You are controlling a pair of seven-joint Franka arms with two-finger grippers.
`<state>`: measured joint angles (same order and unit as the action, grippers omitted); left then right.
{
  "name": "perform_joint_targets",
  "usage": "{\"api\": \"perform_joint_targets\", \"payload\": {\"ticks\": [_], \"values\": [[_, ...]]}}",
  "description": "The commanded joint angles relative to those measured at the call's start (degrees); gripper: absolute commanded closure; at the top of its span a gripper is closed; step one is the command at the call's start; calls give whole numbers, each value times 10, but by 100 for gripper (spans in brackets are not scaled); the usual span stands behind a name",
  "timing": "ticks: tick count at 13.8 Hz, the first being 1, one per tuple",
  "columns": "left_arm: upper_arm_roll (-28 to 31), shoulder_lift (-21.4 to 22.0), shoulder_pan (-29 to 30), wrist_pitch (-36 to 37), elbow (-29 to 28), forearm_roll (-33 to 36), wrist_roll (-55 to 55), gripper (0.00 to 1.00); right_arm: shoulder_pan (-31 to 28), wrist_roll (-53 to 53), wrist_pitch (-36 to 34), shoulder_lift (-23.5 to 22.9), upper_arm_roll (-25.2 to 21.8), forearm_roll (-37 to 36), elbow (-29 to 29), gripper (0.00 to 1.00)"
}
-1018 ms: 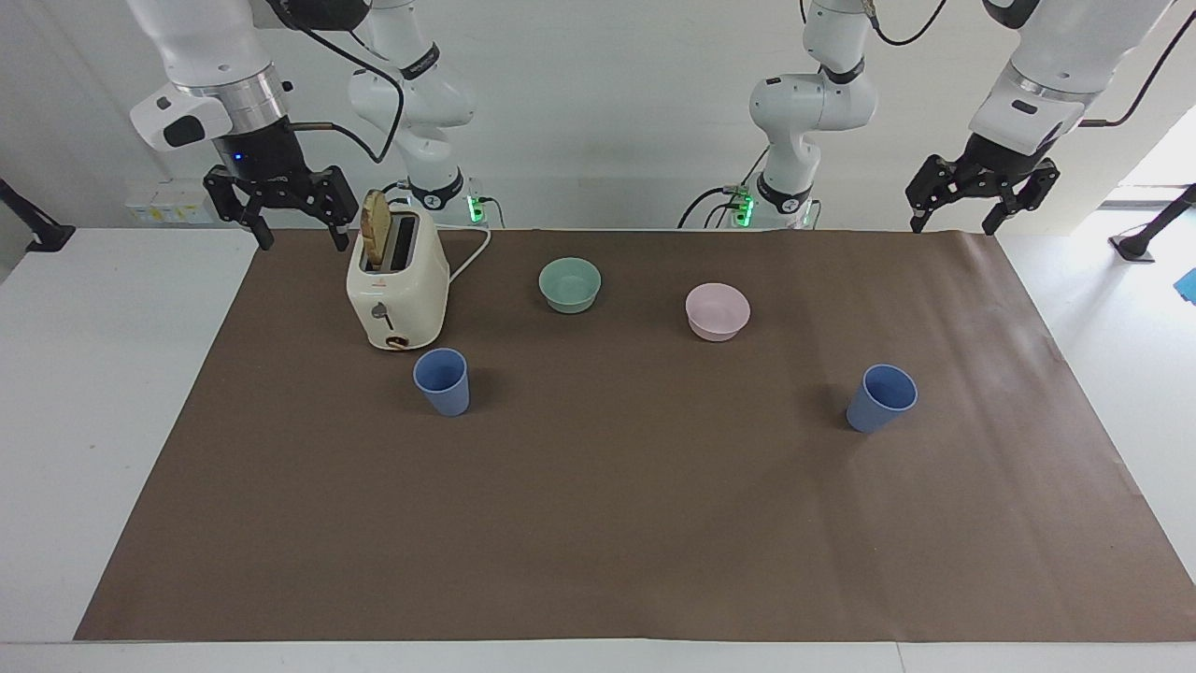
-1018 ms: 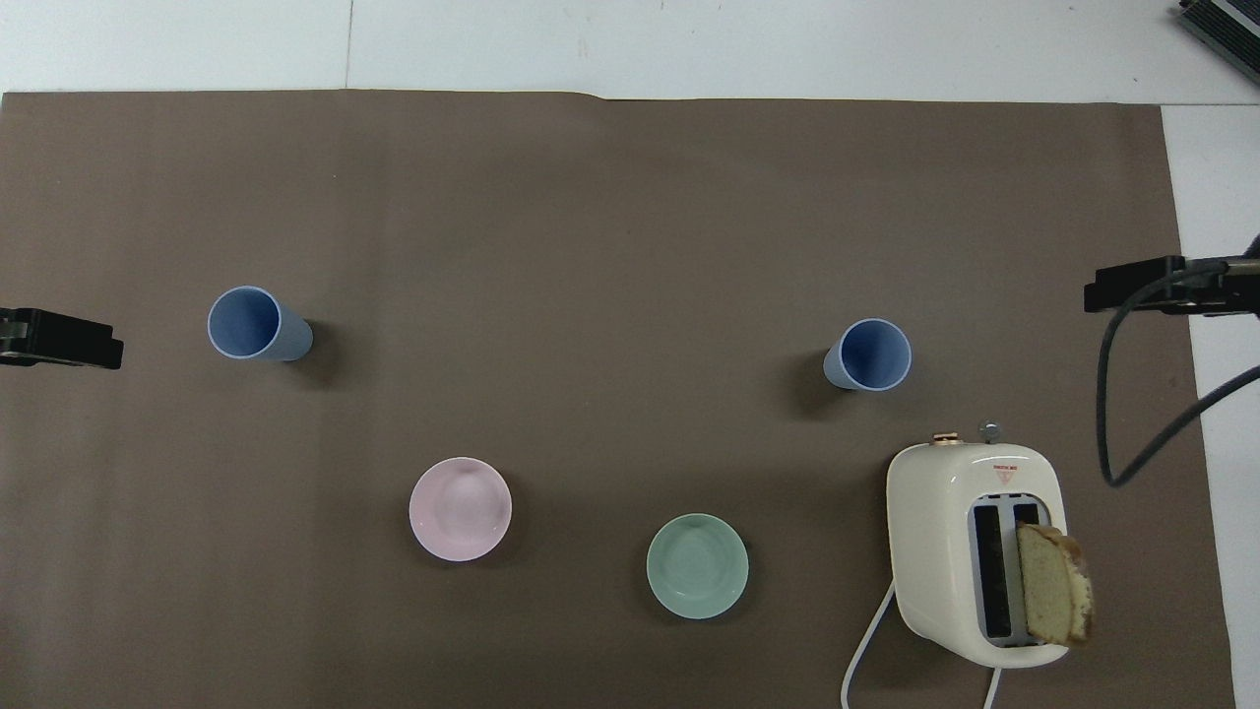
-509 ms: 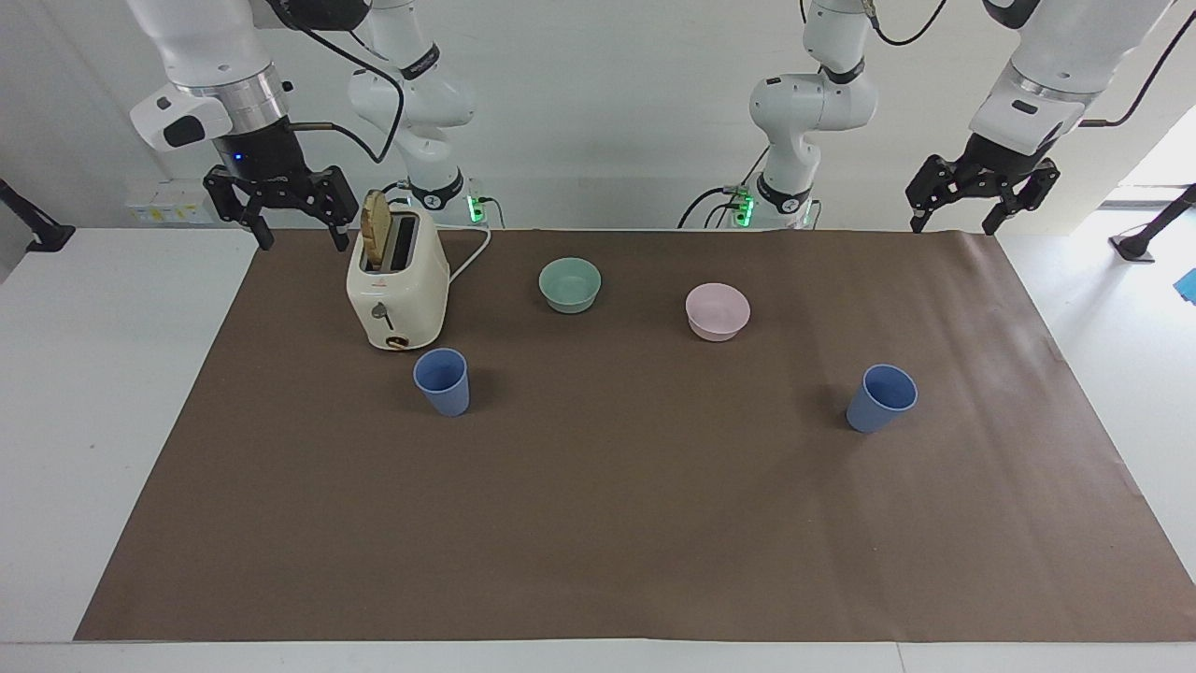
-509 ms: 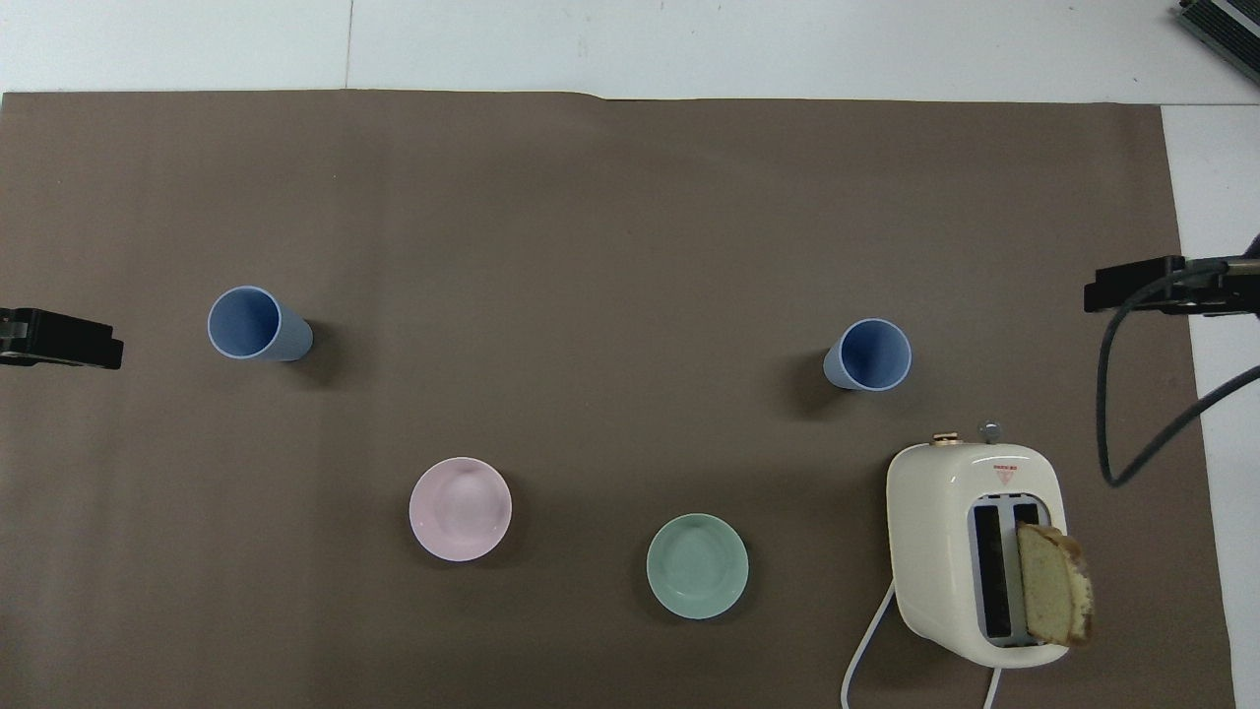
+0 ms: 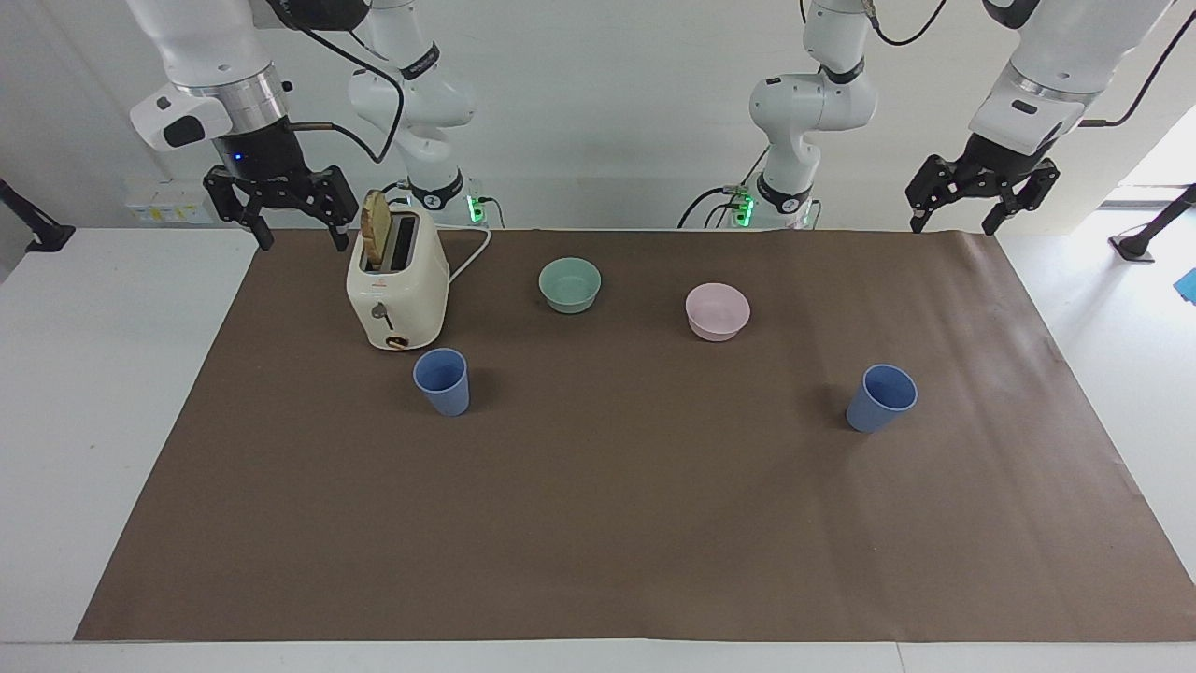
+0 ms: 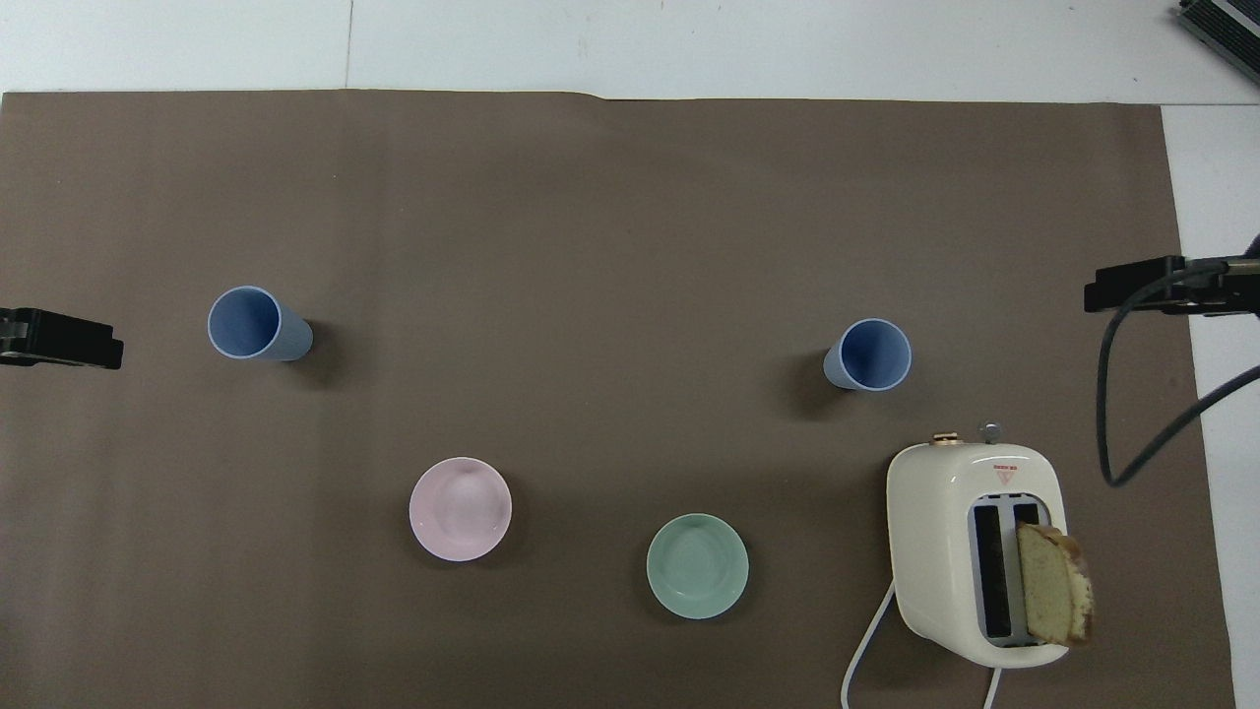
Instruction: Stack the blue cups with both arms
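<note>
Blue cups stand upright and well apart on the brown mat: one cup (image 5: 441, 380) just beside the toaster (image 5: 397, 288), farther from the robots than it, the other cup (image 5: 881, 397) toward the left arm's end, at about four o'clock from the pink bowl (image 5: 717, 310) in the facing view. A green bowl (image 5: 570, 283) sits between toaster and pink bowl. The right pincer (image 5: 297, 213) hangs wide and empty high above the mat's right edge in the overhead view; the left pincer (image 5: 961, 201) hangs wide and empty high above the mat's left side in that view.
</note>
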<state>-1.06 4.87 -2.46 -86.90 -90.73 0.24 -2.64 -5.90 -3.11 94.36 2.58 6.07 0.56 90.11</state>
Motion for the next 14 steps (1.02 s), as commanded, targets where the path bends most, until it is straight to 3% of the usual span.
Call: {"api": "perform_joint_targets", "payload": {"ticks": [1, 9, 14], "values": [[-1, 8, 3, 9, -2, -6, 3, 0, -5, -11, -7, 6, 3, -2, 2, 0], [-2, 8, 1, 4, -2, -7, -1, 0, -5, -11, -7, 6, 3, -2, 2, 0], [0, 9, 5, -41, -54, -8, -58, 0, -5, -11, -7, 6, 3, -2, 2, 0]]}}
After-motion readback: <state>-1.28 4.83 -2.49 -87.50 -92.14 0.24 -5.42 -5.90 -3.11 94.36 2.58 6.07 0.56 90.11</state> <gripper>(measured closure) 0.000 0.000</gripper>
